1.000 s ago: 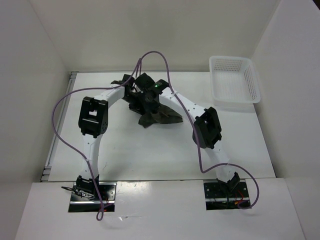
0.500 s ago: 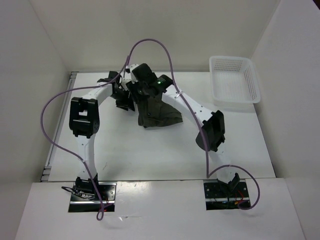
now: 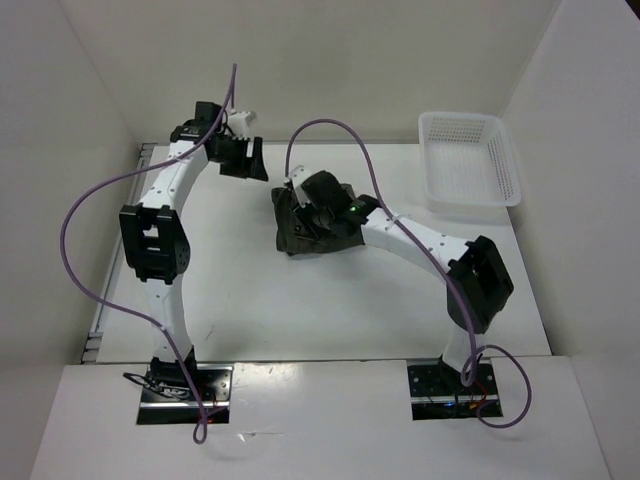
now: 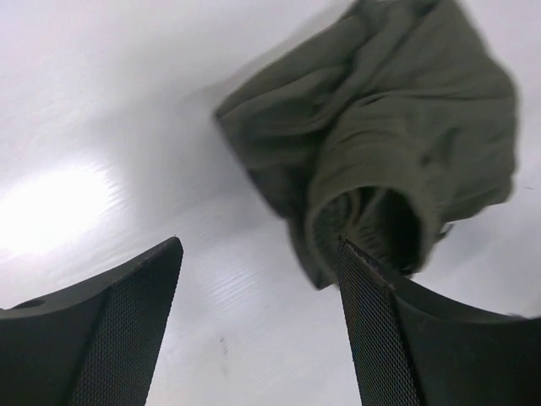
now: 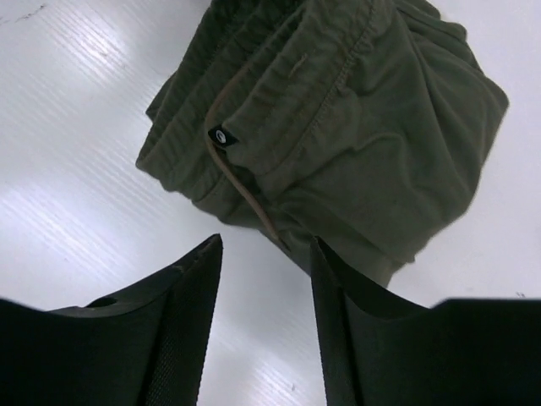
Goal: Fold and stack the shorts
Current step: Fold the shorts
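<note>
My left claw [image 4: 258, 254] is hanging with its fingers spread wide and nothing between them, and through the gap I am seeing bare white table [image 3: 300, 300]. The shorts [image 4: 397, 135] are lying toward 1 o'clock in this wrist view, an open hem or waist end gaping toward me. From above, this claw is sitting up at the far-left corner, at about 11 o'clock from the cloth and well apart from it. Half a second ago it was right in against the shorts beside my other claw, so that arm has swung up and away. My right claw [image 5: 265, 245] is also standing apart and gripping nothing. It is hovering just at the near edge of the bundle, where the thin drawstring [image 5: 241, 186] is trailing from the waistband down toward 6 o'clock, ending close to the gap between my fingers. One second ago the cloth was lying at the middle of the table with the claws close in at it. Now it is resting as a crumpled, roughly folded heap at the table's centre, and my right wrist is still over it. The white mesh basket [image 3: 470, 165] is sitting at 2 o'clock, unmoved.
</note>
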